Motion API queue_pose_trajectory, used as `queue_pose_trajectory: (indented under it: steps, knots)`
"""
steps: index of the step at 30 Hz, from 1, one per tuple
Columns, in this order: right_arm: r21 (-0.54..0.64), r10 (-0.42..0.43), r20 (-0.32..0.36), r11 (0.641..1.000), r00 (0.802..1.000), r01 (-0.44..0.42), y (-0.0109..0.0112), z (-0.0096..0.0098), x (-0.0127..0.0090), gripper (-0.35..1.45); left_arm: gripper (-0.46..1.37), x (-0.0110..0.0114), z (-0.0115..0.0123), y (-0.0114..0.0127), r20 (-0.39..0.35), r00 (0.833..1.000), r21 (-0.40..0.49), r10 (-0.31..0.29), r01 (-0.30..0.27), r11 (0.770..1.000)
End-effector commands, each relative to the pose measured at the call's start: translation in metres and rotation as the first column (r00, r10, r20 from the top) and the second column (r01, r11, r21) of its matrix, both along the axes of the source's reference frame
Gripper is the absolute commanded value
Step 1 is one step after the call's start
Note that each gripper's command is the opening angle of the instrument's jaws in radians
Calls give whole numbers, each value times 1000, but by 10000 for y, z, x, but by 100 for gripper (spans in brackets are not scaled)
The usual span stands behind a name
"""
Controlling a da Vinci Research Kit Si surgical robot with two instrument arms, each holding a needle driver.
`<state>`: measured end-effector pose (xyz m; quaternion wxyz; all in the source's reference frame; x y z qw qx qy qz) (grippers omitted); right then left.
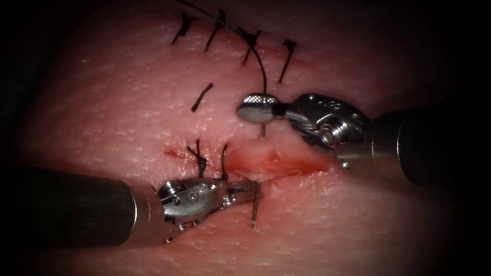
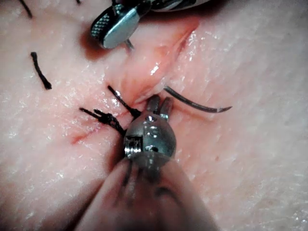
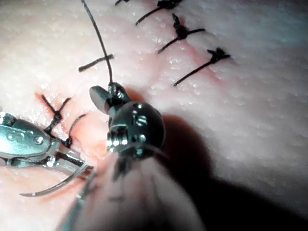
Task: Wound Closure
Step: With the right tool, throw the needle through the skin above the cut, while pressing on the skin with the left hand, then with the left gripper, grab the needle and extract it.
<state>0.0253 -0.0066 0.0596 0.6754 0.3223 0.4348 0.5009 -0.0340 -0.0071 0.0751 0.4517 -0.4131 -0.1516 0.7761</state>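
The tissue (image 1: 128, 117) has a cut with an open, red-wet part (image 1: 271, 159). My left tool (image 1: 246, 188) comes in from the lower left and is beside the curved needle's front part, at the cut's near edge. The needle's (image 2: 197, 103) tip is out of the tissue, and its tail end is hidden at my right tool's jaws. Above the open part, my right tool (image 1: 255, 108) is shut on the needle's back end, where the black thread (image 1: 262, 71) joins it. That thread (image 3: 98, 38) runs up past the upper stitches and out of view.
Several tied black stitches (image 1: 250, 43) cross the closed stretch at the top. A loose cut end (image 1: 202, 97) lies mid-left. Two more stitches (image 1: 198, 157) stand just left of the open part. Red fluid (image 1: 174, 152) marks the tissue there.
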Motion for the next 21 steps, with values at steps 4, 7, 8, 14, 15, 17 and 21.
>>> queue_pose_trajectory:
  steps: [4,7,8,14,15,17,21]
  knots:
    - [71,5,-1,997,1000,-5,-17,1,2,-35,-2,0,0,0,2,1000,5,-3,3,1000]
    - [105,9,-8,994,1000,-8,-27,2,2,-35,-2,1,-1,0,2,1000,5,-2,2,1000]
    - [123,7,-12,992,1000,-5,-30,3,3,-35,-2,1,-1,0,2,1000,5,-2,2,1000]
    - [85,72,-87,994,994,-65,-23,12,0,73,-6,1,-2,-1,1,1000,1,1,-1,1000]
    - [63,80,-93,995,992,-74,-18,14,-1,88,-5,1,-2,-1,1,1000,1,1,-1,1000]
    - [17,107,-100,994,989,-106,-5,21,-7,109,-5,1,-4,-1,0,1000,-3,4,-4,1000]
    - [-51,106,-108,992,988,-112,17,31,-18,127,-5,1,-6,-1,0,1000,-10,12,-12,1000]
